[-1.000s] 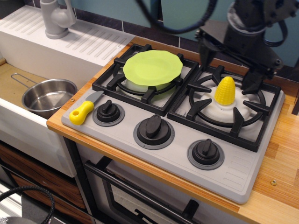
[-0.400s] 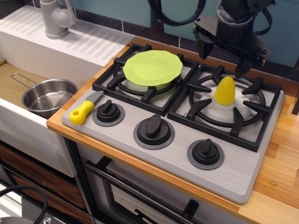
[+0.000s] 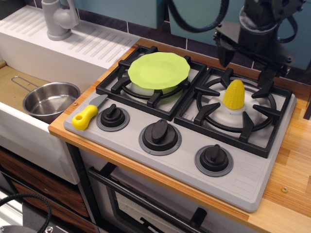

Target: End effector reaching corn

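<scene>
The yellow corn (image 3: 234, 94) stands upright on the white cap of the right burner of the toy stove (image 3: 252, 179). The black gripper (image 3: 245, 67) hangs over the back of that burner, just behind and above the corn and not touching it. Its two dark fingers are spread wide, one finger (image 3: 224, 56) to the back left of the corn and the other (image 3: 266, 77) to the back right. It holds nothing. The arm and its cables run off the top edge.
A lime-green plate (image 3: 158, 71) lies on the left burner grate. A yellow-handled toy knife (image 3: 86, 116) lies at the stove's front left corner. Three black knobs (image 3: 160, 132) line the front. A steel pot (image 3: 50, 100) sits in the sink left, a grey faucet (image 3: 59, 18) behind.
The gripper moved back and swung left from the burner's right side, then shifted back right to hang behind the corn. The corn has not moved.
</scene>
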Robot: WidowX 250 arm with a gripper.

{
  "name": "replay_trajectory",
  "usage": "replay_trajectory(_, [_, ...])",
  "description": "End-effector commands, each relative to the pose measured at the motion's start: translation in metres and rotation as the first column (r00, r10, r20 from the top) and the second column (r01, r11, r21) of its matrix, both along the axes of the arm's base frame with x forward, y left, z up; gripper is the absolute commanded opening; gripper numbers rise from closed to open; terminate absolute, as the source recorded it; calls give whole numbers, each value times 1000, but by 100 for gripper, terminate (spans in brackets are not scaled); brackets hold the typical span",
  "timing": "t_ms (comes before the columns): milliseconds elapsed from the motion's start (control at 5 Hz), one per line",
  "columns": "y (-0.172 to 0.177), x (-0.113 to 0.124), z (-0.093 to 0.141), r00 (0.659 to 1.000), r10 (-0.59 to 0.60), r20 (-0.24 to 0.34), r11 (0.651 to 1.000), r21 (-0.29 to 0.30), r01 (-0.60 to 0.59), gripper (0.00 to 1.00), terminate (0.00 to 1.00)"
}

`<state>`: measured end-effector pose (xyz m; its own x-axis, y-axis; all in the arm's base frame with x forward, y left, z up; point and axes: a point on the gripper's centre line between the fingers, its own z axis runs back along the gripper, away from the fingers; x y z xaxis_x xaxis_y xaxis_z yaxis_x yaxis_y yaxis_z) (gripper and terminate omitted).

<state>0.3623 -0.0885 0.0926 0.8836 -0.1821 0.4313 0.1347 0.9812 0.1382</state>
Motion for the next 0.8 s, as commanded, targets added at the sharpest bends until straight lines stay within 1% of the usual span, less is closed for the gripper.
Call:
replay_trajectory(0, [-3, 1, -6, 997, -23, 70, 1000, -6, 23, 100, 0])
replay_trajectory(400, [-2, -3, -12, 996, -23, 81, 1000, 1, 23, 100, 0])
replay_trajectory(600, [-2, 3, -19, 995, -29, 97, 1000, -3, 30, 100, 0])
